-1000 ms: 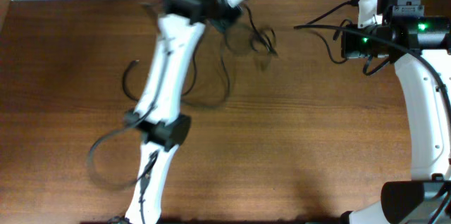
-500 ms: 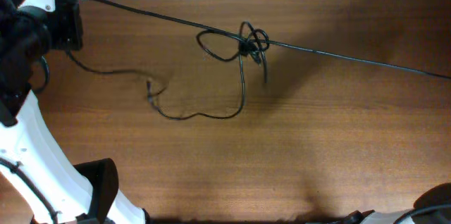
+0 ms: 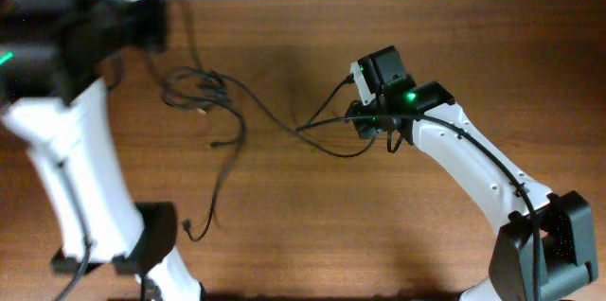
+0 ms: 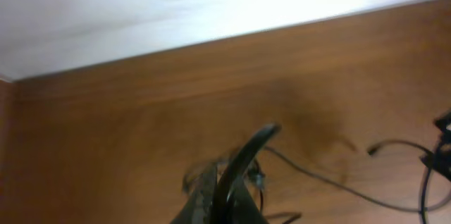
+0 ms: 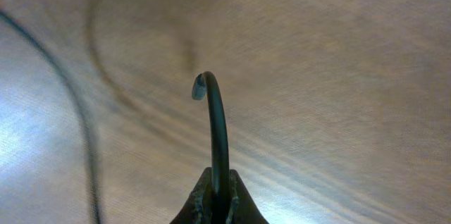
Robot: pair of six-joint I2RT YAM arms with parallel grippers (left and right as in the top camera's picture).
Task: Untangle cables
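Across the wooden table (image 3: 312, 235), the black cables (image 3: 204, 88) lie in a loose tangle left of centre. One strand runs to the right gripper (image 5: 218, 185), whose fingers pinch it near its plug. The left gripper (image 4: 220, 206), blurred, is closed narrowly on another strand.

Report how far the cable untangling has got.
Done: nothing fully; the cables lie spread out, but a knot sits at their left end. In hand: the right gripper is shut on one strand, and the left gripper seems to pinch another. Left: opening that knot, separating the cords.
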